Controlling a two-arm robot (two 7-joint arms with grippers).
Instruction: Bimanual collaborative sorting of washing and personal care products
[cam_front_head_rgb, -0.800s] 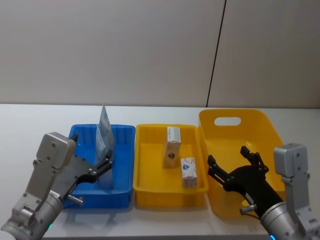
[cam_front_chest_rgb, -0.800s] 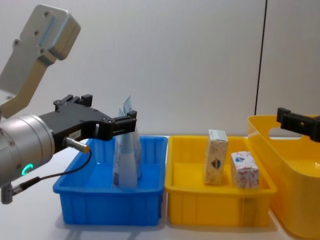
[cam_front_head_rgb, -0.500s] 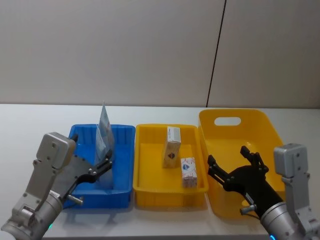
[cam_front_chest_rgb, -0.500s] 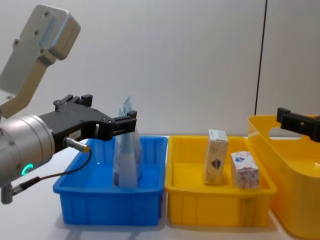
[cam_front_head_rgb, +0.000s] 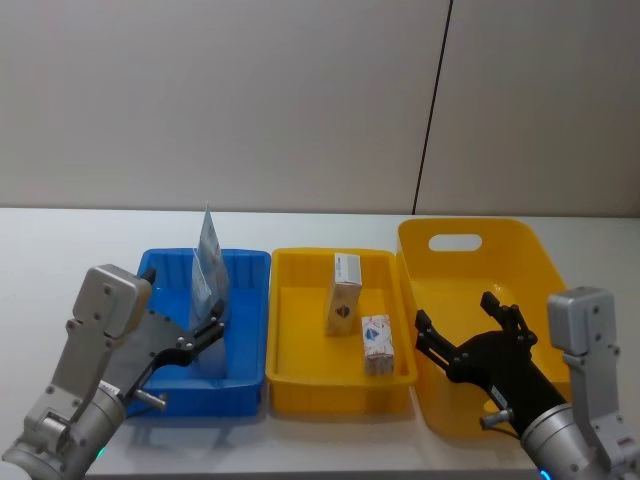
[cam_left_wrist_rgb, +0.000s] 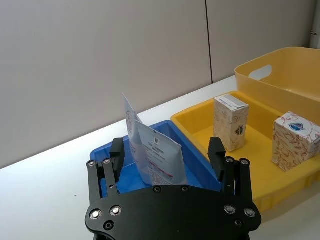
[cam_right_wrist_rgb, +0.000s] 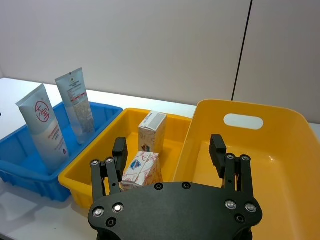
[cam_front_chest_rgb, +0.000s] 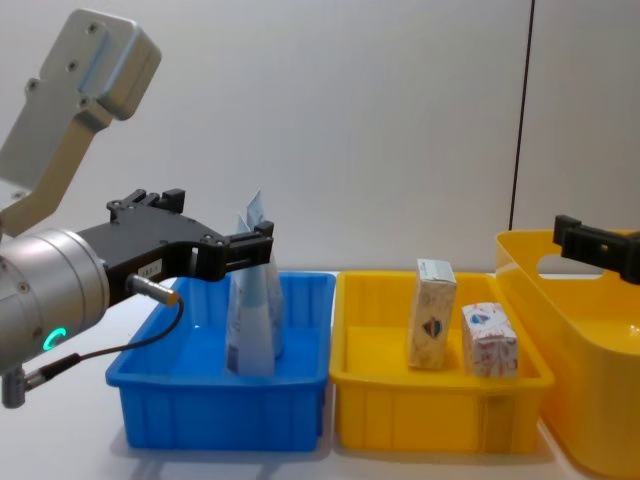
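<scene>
Two pale pouches (cam_front_head_rgb: 209, 262) (cam_front_chest_rgb: 254, 318) stand upright in the blue bin (cam_front_head_rgb: 215, 398). My left gripper (cam_front_head_rgb: 208, 328) (cam_left_wrist_rgb: 166, 152) hovers open over that bin's near part, its fingers on either side of the pouches without touching them. A tall cream carton (cam_front_head_rgb: 343, 294) (cam_right_wrist_rgb: 151, 132) and a smaller patterned box (cam_front_head_rgb: 377, 343) (cam_right_wrist_rgb: 141, 168) stand in the middle yellow tray (cam_front_head_rgb: 340, 398). My right gripper (cam_front_head_rgb: 455, 312) (cam_right_wrist_rgb: 168, 147) is open and empty above the large yellow bin (cam_front_head_rgb: 520, 240).
The three containers sit side by side on a white table (cam_front_head_rgb: 60, 250), blue on the left and the tall yellow bin on the right. A grey wall rises behind. Bare tabletop lies to the left of the blue bin.
</scene>
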